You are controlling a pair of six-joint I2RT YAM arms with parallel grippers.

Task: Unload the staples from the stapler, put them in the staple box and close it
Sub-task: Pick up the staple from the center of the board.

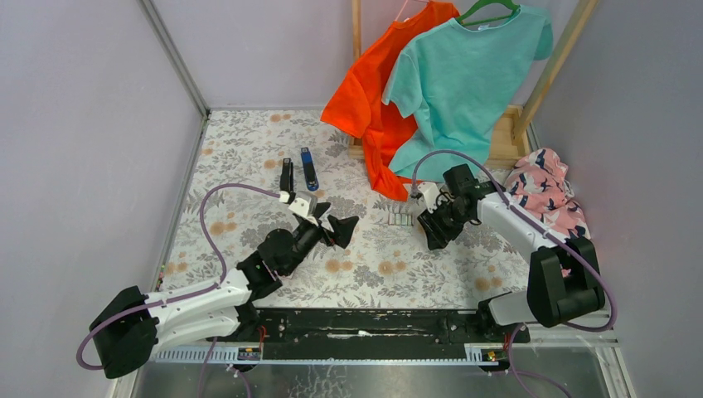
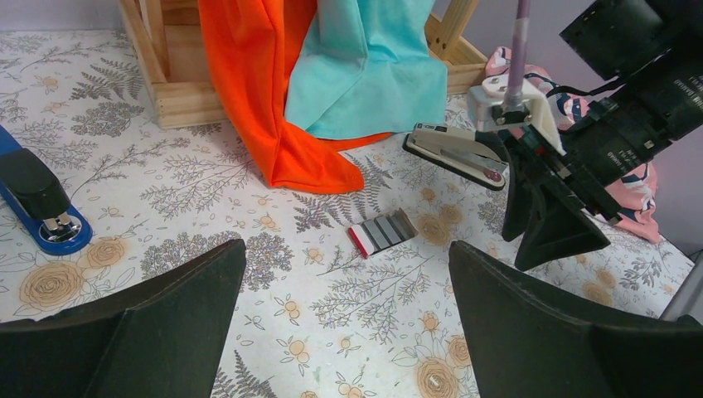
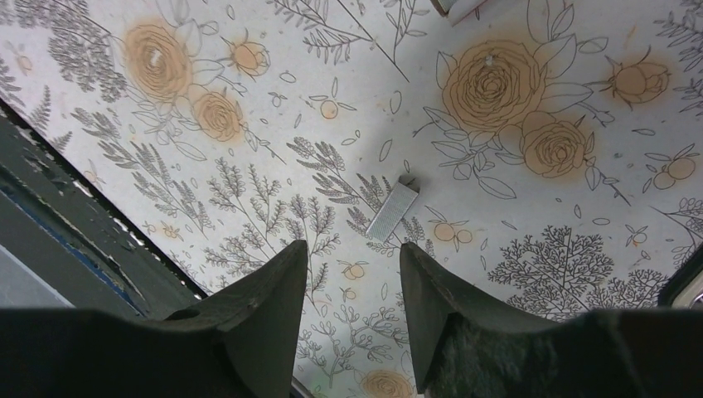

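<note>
My right wrist camera, black with a silver-grey upper part, is held above the floral cloth near the orange shirt, just left of my right gripper in the left wrist view. One short silvery strip of staples lies flat on the cloth just ahead of my right gripper. Its jaws stand partly apart with nothing between them. My left gripper hovers wide open and empty over bare cloth near the table's middle.
A red-and-white card bearing grey strips lies between the two grippers. A blue-and-black bar and a black bar lie at the back left. Orange and teal shirts hang on a wooden rack, and patterned cloth lies at the right.
</note>
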